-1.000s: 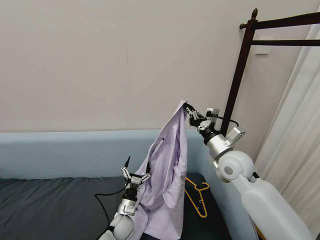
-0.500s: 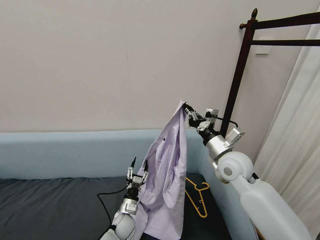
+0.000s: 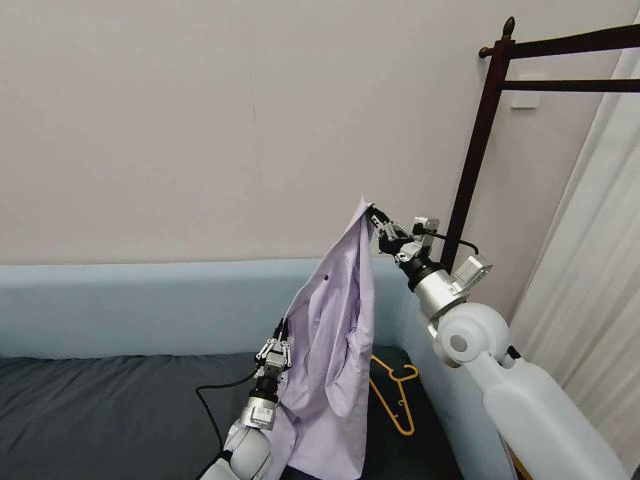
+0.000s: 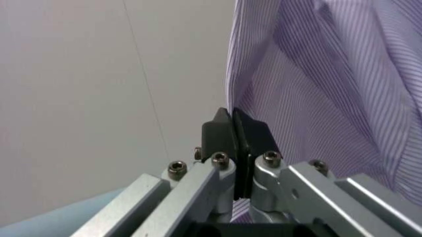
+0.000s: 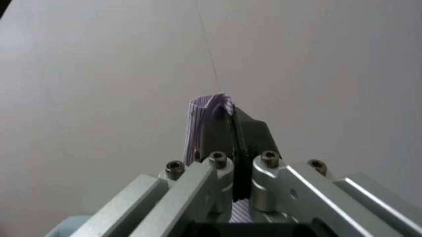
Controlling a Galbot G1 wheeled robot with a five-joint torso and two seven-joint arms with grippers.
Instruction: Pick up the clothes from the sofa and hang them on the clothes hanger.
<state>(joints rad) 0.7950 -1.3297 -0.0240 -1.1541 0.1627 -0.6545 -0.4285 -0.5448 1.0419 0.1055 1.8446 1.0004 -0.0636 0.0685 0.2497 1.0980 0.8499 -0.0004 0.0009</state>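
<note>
Pinching the top of the shirt (image 3: 340,330), the right end effector (image 3: 374,218) holds it aloft. The left end effector (image 3: 281,330) clamps its front edge — the gripped cloth is hidden between the pads.

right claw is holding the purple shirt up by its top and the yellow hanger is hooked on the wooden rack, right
Not quite: the yellow hanger is not on the wooden rack. The head view shows it lying on the sofa seat. The right claw does hold the purple shirt up by its top.
</note>
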